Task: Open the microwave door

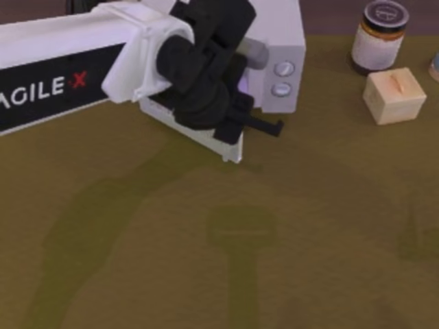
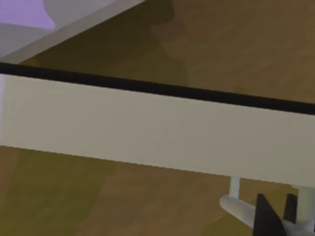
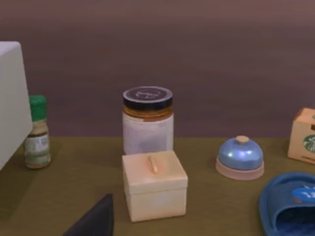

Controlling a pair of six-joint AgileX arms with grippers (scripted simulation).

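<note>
Your left gripper [image 1: 271,127] sits at the front of the microwave [image 1: 285,41], which stands at the table's [image 1: 206,260] far edge, centre-left in the top view. The microwave door [image 1: 230,147] is already swung partway out; its long axis runs diagonally toward the near side, free end nearest you.

In the left wrist view the door's edge fills the middle as a broad pale band, and the slim white handle [image 2: 241,209] shows beyond it with dark fingertips [image 2: 266,216] on either side. You have the jaws closed narrow on that handle.

Key relation: the handle lies between the fingers at the door's free end, the hinge back at the microwave's left front corner. Judgement: your next pull should follow an arc around that hinge, not a straight line, or the grip may slip.

Your right arm is parked off the top view; only a dark sliver shows in its wrist view, jaw state unreadable. Nearby: cream box [image 1: 394,96], jar [image 1: 379,34].
</note>
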